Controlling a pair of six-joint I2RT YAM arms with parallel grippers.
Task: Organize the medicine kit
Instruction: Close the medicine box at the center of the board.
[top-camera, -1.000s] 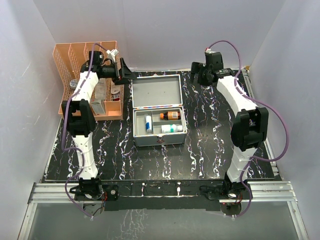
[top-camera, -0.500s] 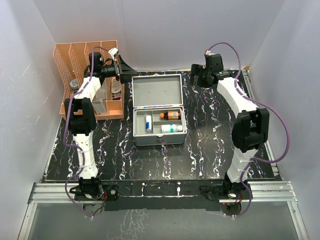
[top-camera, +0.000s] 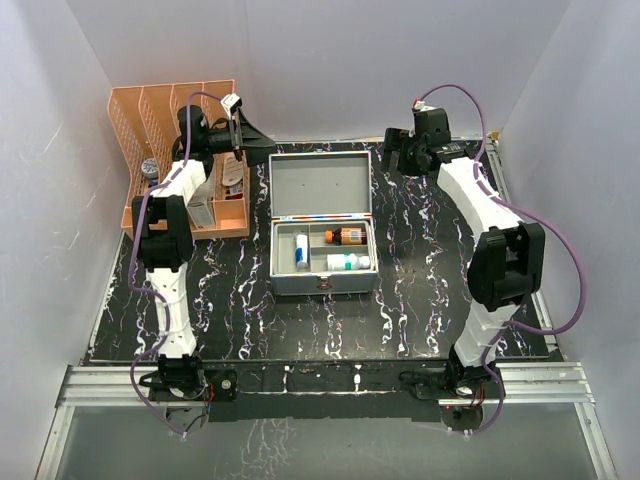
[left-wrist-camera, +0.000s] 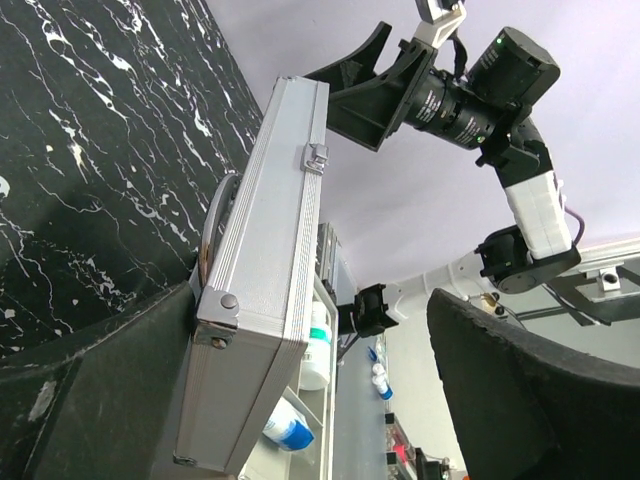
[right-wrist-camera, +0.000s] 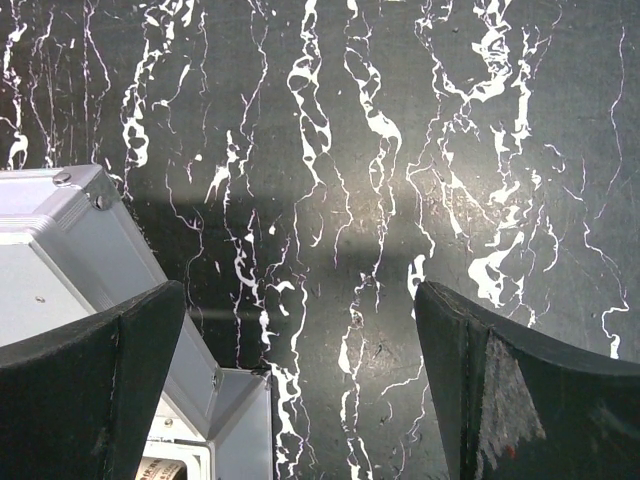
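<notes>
gaping medicine kit (top-camera: 320, 186) on black table (top-camera: 425, 265)

**Work surface.** A black table top (top-camera: 420, 290) veined in white is enclosed at the back and both sides by plain white walls (top-camera: 330, 60). At its far left corner stands an orange plastic rack (top-camera: 150, 110), with perforated upright dividers at the back and a low bin in front. Small boxes (top-camera: 203, 207) stand inside the bin. An aluminium rail (top-camera: 330, 378) runs along the near edge.
</notes>
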